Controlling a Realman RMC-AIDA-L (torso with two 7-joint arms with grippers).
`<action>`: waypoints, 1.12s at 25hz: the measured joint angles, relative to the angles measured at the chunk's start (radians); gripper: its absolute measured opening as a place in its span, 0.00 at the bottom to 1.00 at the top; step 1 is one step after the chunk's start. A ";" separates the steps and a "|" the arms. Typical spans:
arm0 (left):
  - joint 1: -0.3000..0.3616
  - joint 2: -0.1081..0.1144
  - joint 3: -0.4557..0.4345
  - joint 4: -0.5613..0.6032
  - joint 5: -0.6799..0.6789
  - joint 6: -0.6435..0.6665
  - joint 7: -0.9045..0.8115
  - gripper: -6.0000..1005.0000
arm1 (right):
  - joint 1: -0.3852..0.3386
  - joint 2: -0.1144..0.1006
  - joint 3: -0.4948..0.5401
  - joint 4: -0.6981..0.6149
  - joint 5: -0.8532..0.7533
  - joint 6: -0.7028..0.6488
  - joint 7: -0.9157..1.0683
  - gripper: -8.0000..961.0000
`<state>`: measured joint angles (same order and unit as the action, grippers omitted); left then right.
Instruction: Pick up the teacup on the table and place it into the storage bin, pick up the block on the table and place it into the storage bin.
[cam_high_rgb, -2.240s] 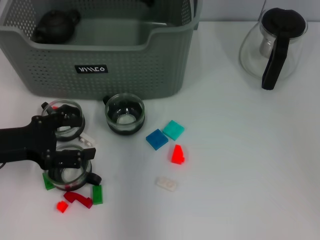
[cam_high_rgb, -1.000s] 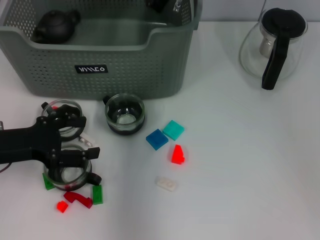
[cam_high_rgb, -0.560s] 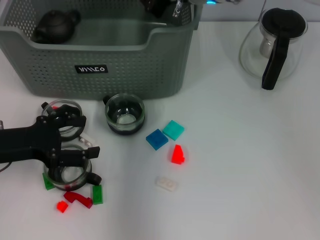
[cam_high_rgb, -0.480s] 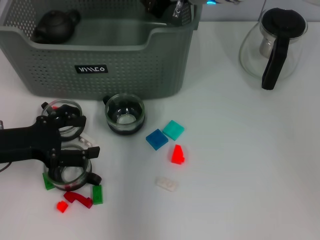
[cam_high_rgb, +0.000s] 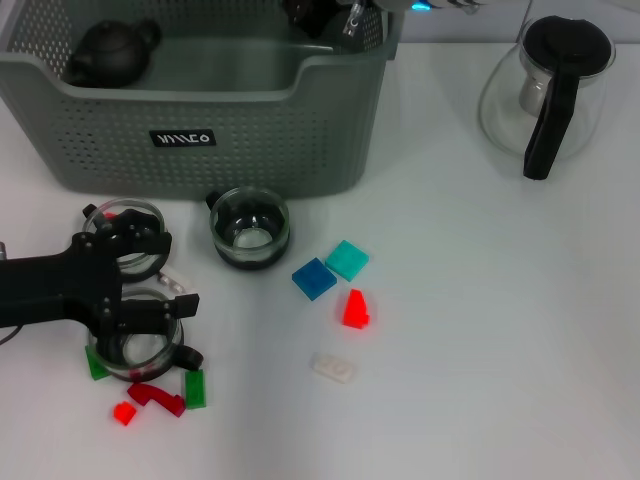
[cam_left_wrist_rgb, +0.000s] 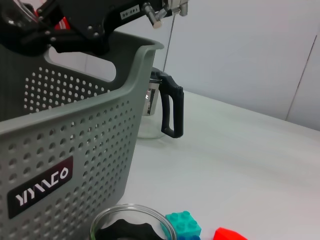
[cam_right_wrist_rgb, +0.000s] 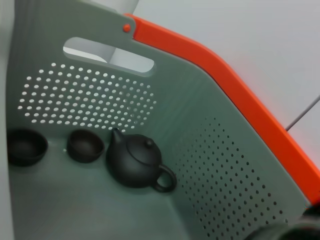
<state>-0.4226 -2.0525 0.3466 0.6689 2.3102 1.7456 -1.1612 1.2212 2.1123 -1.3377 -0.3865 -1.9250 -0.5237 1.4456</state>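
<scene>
Grey-green storage bin (cam_high_rgb: 250, 150) across the upper left, walls dotted with round perforations, black label with white marks on the front. Dark teapot (cam_high_rgb: 110, 52) inside at upper left. Blue block (cam_high_rgb: 314, 278) and teal block (cam_high_rgb: 347, 260) at centre, red block (cam_high_rgb: 354, 309) below. Black-lidded, black-handled clear jug (cam_high_rgb: 552, 90) upper right.

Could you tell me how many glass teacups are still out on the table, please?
3: one in front of the bin, and two to the left, one behind the left gripper and one under it.
</scene>
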 joint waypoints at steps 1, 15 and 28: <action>0.000 0.000 0.000 0.000 0.000 0.000 0.000 0.93 | -0.001 0.000 -0.003 0.000 0.000 -0.001 0.002 0.19; -0.002 0.002 0.000 0.000 0.000 0.000 0.000 0.93 | -0.025 -0.006 -0.011 -0.042 -0.005 -0.006 0.055 0.43; -0.002 0.004 -0.001 0.009 0.000 0.007 -0.007 0.93 | -0.305 -0.012 -0.004 -0.587 -0.001 -0.205 0.207 0.59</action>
<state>-0.4249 -2.0488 0.3451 0.6782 2.3101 1.7526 -1.1686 0.9160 2.0998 -1.3420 -0.9739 -1.9261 -0.7291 1.6525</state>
